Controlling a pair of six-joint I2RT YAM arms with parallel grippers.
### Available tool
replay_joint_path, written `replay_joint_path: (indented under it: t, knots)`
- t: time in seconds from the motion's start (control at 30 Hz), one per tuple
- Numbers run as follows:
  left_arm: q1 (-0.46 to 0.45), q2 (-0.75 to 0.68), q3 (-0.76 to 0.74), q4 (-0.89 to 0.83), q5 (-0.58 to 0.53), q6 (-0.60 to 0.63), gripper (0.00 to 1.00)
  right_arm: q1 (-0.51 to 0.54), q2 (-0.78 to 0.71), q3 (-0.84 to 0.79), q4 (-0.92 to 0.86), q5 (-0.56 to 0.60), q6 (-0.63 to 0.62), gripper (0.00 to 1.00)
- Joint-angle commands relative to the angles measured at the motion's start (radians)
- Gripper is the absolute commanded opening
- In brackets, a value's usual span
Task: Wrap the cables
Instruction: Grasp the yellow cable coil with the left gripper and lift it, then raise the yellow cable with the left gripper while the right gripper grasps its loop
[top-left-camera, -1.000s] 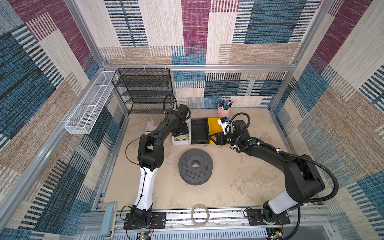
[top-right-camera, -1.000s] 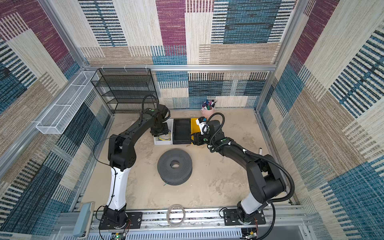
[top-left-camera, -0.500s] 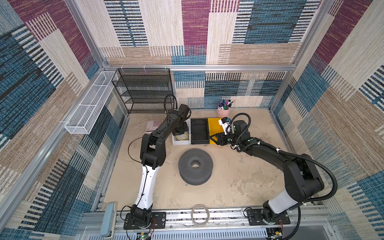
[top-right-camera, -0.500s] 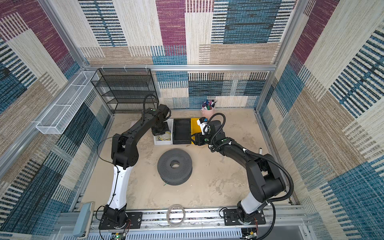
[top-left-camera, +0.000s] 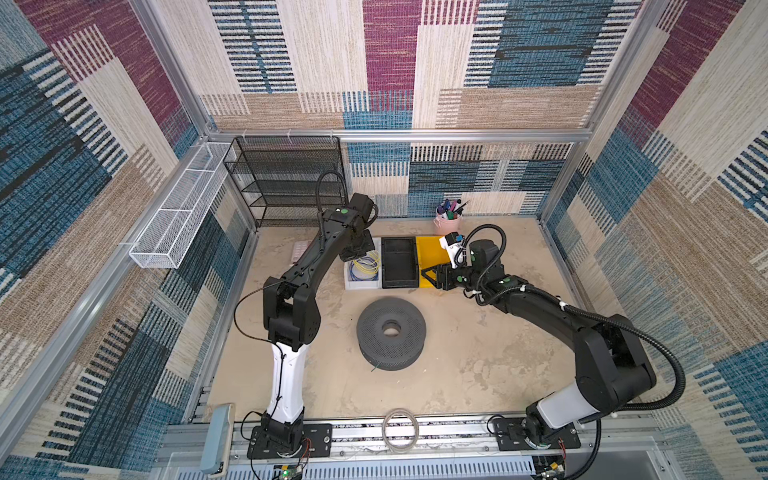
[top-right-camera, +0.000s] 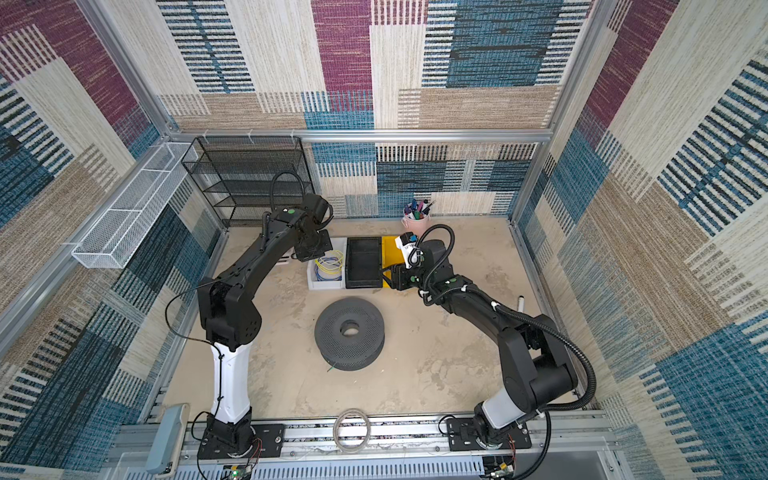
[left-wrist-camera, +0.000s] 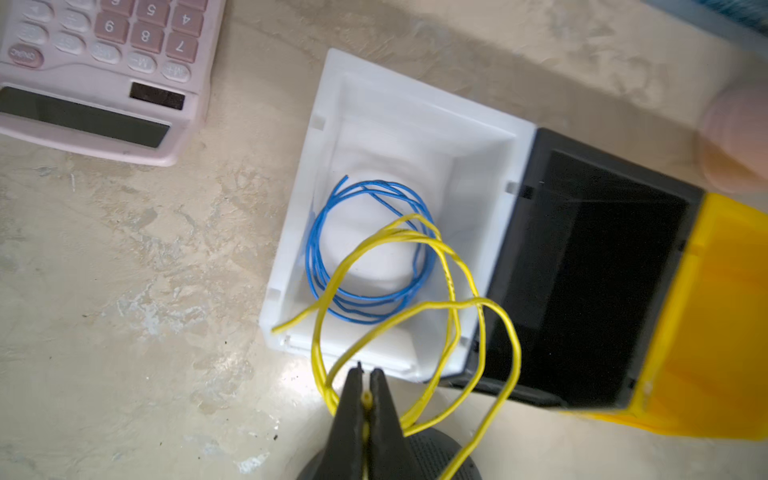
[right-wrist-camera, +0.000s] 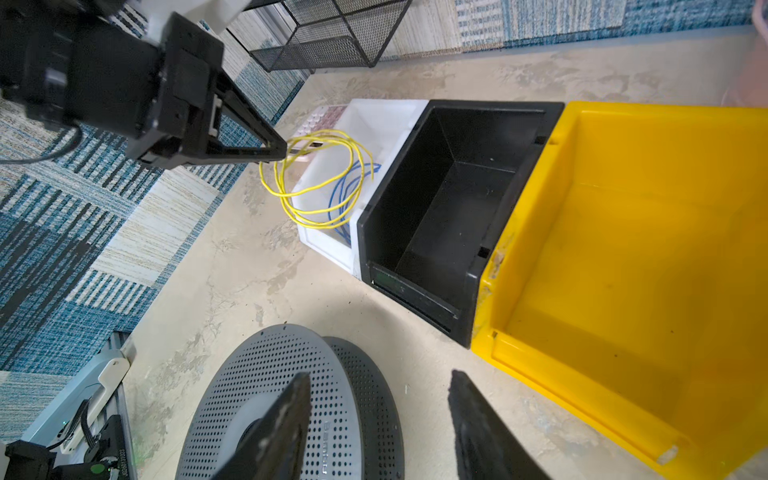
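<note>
Left wrist view: the left tool (left-wrist-camera: 365, 376) has just pressed together on a strand of the thin bright yellow cable (left-wrist-camera: 447, 270), whose loose loops spill over the front wall of the small white plastic bin (left-wrist-camera: 415, 99); the thin blue cable (left-wrist-camera: 312, 266) lies coiled inside that bin; in the right wrist view, the right tool (right-wrist-camera: 380, 376) hovers spread and empty above the grey perforated spool (right-wrist-camera: 270, 374); with the grip made, lifting the yellow cable out looks next.

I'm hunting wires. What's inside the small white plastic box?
The white plastic box holds a thin blue wire coil. Thin yellow wire loops, pinched by the left gripper, hang over its rim. In both top views the arm covers its far end.
</note>
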Motion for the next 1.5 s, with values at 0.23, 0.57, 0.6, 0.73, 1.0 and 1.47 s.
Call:
replay_joint_path:
  t: [0.23, 0.57, 0.6, 0.73, 1.0, 1.47]
  knots:
    - [0.001, -0.205, -0.031, -0.001, 0.183, 0.043, 0.00, -0.004, -0.113, 0.082, -0.086, 0.043, -0.041, 0.58]
    - [0.043, -0.590, -0.481, 0.543, 0.956, -0.083, 0.00, -0.067, -0.296, 0.148, -0.128, -0.201, 0.014, 0.69]
    - [0.043, -0.631, -0.546, 0.646, 1.025, -0.127, 0.00, -0.070, -0.308, 0.148, -0.126, -0.235, 0.018, 0.70]
    - [0.043, -0.750, -0.728, 0.950, 1.183, -0.262, 0.00, -0.073, -0.335, 0.133, -0.092, -0.356, 0.060, 0.71]
    - [0.043, -0.882, -0.922, 1.308, 1.312, -0.458, 0.00, -0.091, -0.348, 0.106, 0.056, -0.464, 0.205, 0.72]
    - [0.002, -0.831, -0.975, 1.853, 1.372, -0.831, 0.00, 0.049, -0.366, 0.047, 0.319, -0.564, 0.380, 0.80]
